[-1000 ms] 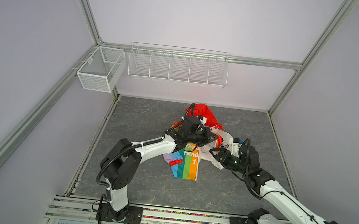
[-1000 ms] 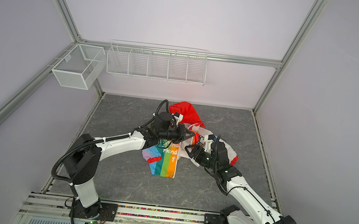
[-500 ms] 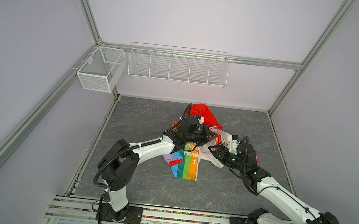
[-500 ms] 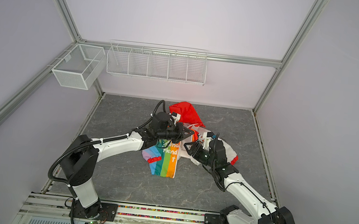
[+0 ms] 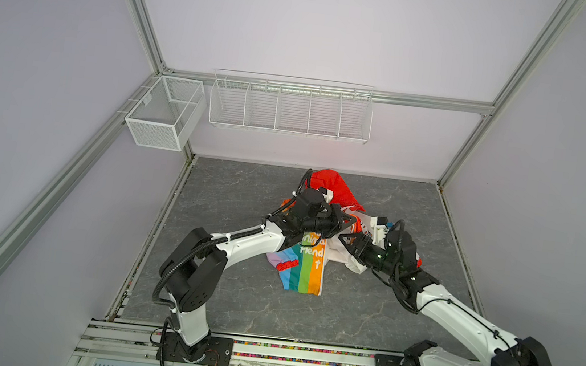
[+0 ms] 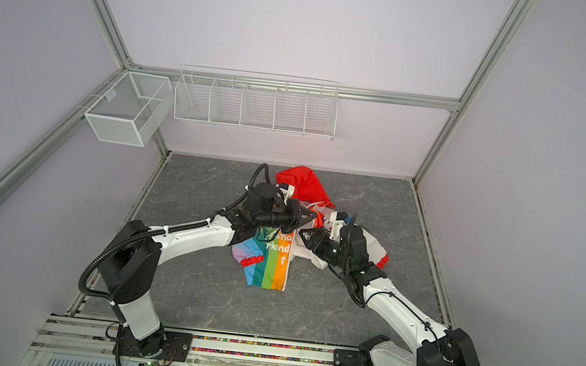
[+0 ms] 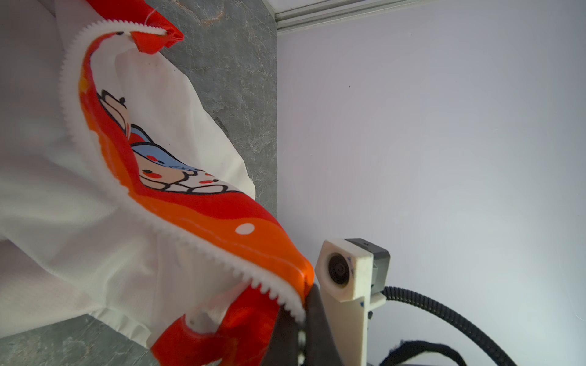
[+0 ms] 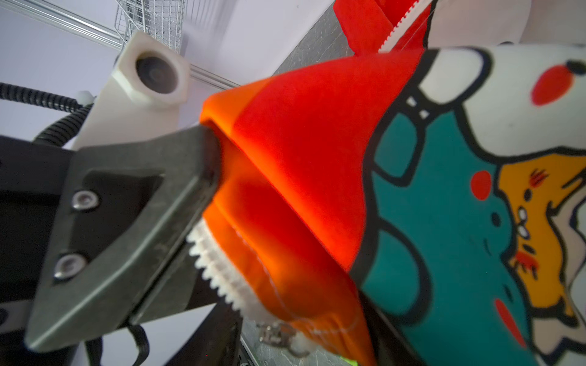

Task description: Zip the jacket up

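Left wrist view shows the left gripper (image 7: pixel 302 305) clamped shut on the orange front edge of the jacket (image 7: pixel 79 206), right beside the white zip teeth (image 7: pixel 177 229), with that edge lifted off the desk (image 7: pixel 222 79). Its hold has barely shifted over the last second.

What has changed is the right gripper (image 5: pixel 345 242). In both top views it has moved only slightly and still sits just beside the left gripper, at the held edge. Its fingers stand part open, and cloth fills the right wrist view. That wrist view does show a small metal piece, probably the zip pull (image 8: pixel 274 332), hanging at the low end of the teeth.

The jacket lies bunched near the middle of the desk, with its red hood (image 5: pixel 332 187) toward the far edge. Its rainbow half (image 5: pixel 305 273) spreads toward the near edge, and its white half lies under the right arm. The front is open.

My reading is that the right gripper is closing in on the pull, so joining the two sides has not begun.
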Controlling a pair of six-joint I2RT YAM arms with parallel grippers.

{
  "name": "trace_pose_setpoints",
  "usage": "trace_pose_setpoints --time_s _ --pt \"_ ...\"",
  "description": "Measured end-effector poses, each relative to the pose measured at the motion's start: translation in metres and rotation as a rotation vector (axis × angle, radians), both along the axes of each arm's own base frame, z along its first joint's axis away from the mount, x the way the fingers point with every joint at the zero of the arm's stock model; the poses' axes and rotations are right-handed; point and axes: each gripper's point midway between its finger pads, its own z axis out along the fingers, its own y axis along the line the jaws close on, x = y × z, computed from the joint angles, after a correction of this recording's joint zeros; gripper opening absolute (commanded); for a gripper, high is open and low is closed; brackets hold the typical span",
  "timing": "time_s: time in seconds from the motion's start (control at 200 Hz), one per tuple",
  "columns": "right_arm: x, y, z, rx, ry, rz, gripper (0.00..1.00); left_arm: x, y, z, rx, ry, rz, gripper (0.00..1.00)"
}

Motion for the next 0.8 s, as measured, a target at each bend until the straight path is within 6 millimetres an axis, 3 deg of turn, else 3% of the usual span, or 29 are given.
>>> trace_pose_setpoints --time_s 0.295,0.8 --pt "-0.001 0.006 0.010 0.050 -0.003 0.006 0.51 0.002 0.000 0.003 -0.012 -0.005 0.009 0.00" --pt "-0.002 0.005 0.013 0.070 0.016 -0.009 0.30 0.003 0.001 0.000 -0.013 -0.007 0.023 0.00"
